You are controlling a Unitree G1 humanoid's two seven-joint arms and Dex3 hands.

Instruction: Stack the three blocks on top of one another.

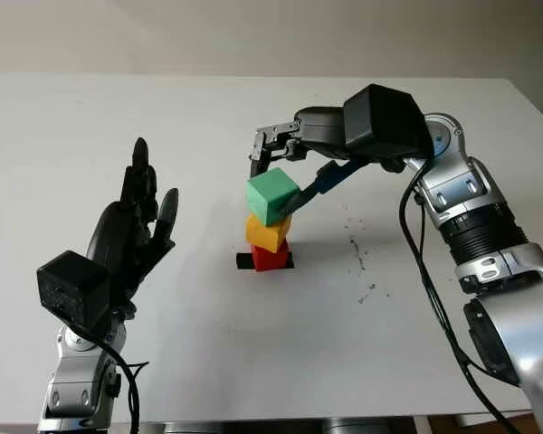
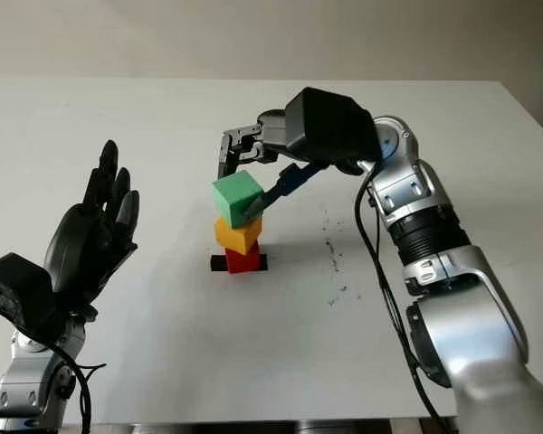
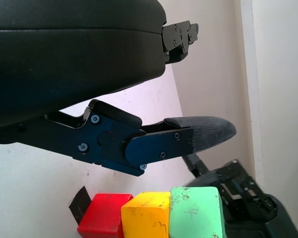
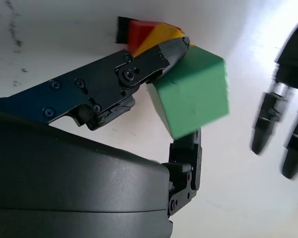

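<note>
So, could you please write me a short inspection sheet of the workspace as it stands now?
Surface: white table, with dark specks right of the stack.
Job's things: red block at the bottom on a black marker patch, yellow block on it, green block on top, tilted.
Clutter: nothing seen.
Hands: right hand has its fingers around the green block; left hand open, raised left of the stack.
Cables: black cable along the right arm; another at the left wrist.
Surroundings: pale wall behind the table.
</note>
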